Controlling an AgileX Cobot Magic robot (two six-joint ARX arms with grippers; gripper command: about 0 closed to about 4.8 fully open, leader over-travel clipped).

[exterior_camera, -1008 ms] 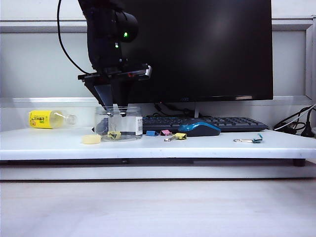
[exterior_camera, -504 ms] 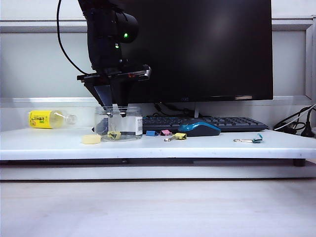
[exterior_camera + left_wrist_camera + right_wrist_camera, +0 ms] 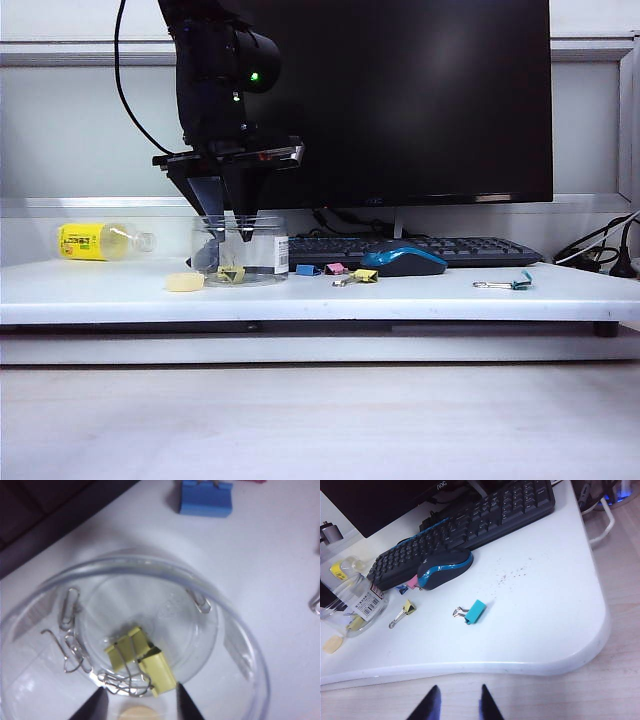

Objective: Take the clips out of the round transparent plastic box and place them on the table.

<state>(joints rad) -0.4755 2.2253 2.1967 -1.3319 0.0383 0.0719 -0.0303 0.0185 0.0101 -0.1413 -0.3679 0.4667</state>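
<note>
Two yellow clips (image 3: 139, 659) lie on the floor of the round transparent plastic box (image 3: 240, 645), touching each other, wire handles tangled with loose paper clips (image 3: 70, 647) beside them. Judged light, rigid and small, with smooth painted bodies likely to slip; the folded yellow body offers the surest purchase, the thin wire handles the poorest. The box stands upright on the table (image 3: 420, 295), its wall thin and probably easy to shove aside.

Just outside the box lie a blue clip (image 3: 206, 499), a pink clip (image 3: 335, 268) and a further yellow clip (image 3: 365, 275), already removed. A pale round disc (image 3: 185, 283) sits on the box's other side.

The left gripper (image 3: 137, 705) hangs in the box mouth above the yellow pair, jaws partly apart, holding nothing. The right gripper (image 3: 456, 704) waits well away from the box, beyond the table edge, jaws apart and empty.
</note>
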